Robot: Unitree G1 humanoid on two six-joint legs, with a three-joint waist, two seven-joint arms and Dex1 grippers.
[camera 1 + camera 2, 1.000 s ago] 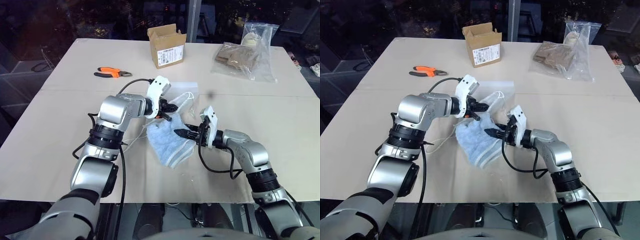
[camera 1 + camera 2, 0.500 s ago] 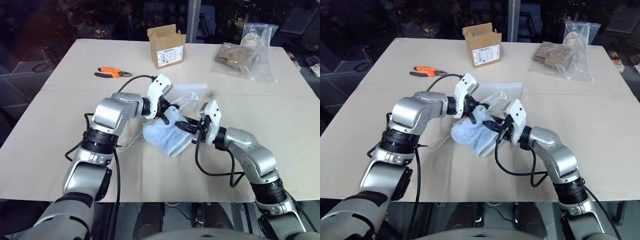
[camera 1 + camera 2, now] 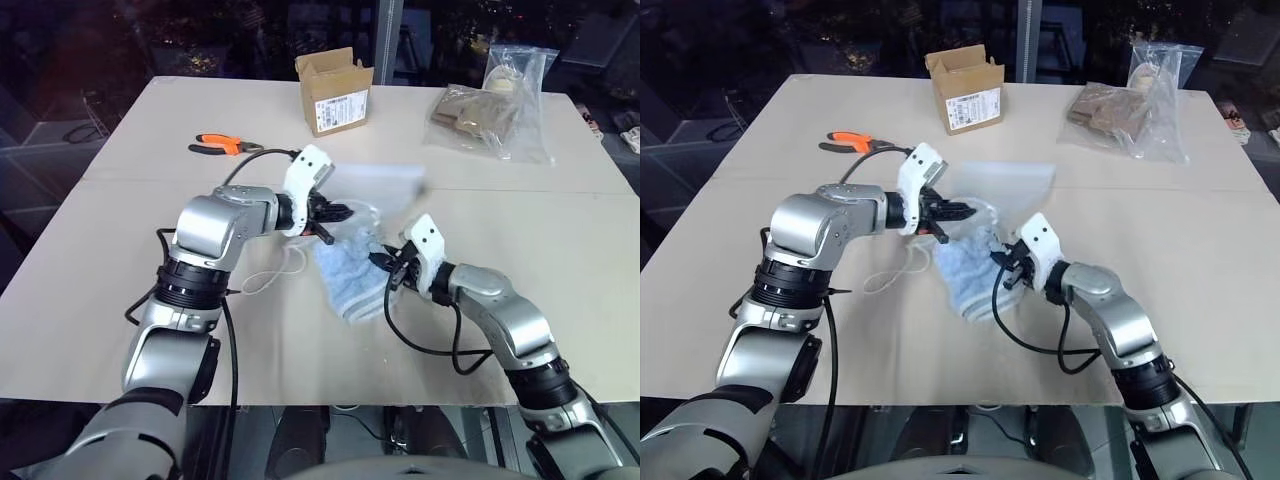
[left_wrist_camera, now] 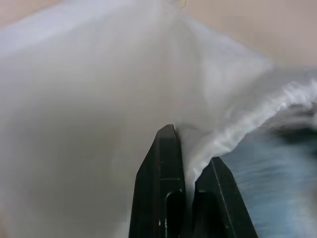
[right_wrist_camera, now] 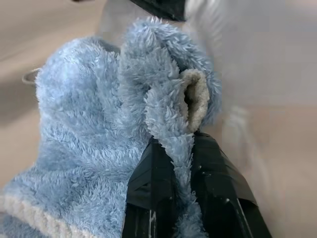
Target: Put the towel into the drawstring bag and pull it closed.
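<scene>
The left gripper (image 3: 340, 211) is clamped on the white fabric of the drawstring bag (image 3: 385, 188), held above the middle of the beige table (image 3: 120, 270); the right gripper (image 3: 380, 263) pinches a fold of the towel (image 3: 350, 280) just below the bag. Dark windows lie beyond the far edge. There stand an open cardboard box (image 3: 334, 92) and a clear plastic bag (image 3: 500, 105) holding brown contents. Orange-handled pliers (image 3: 225, 146) lie nearer the robot's left.

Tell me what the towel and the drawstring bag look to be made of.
The towel: fluffy light-blue terry or fleece, judging by its long fuzzy pile and whitish stitched edge. The drawstring bag: thin white woven fabric, probably synthetic, semi-sheer with a faint sheen and soft folds.
</scene>
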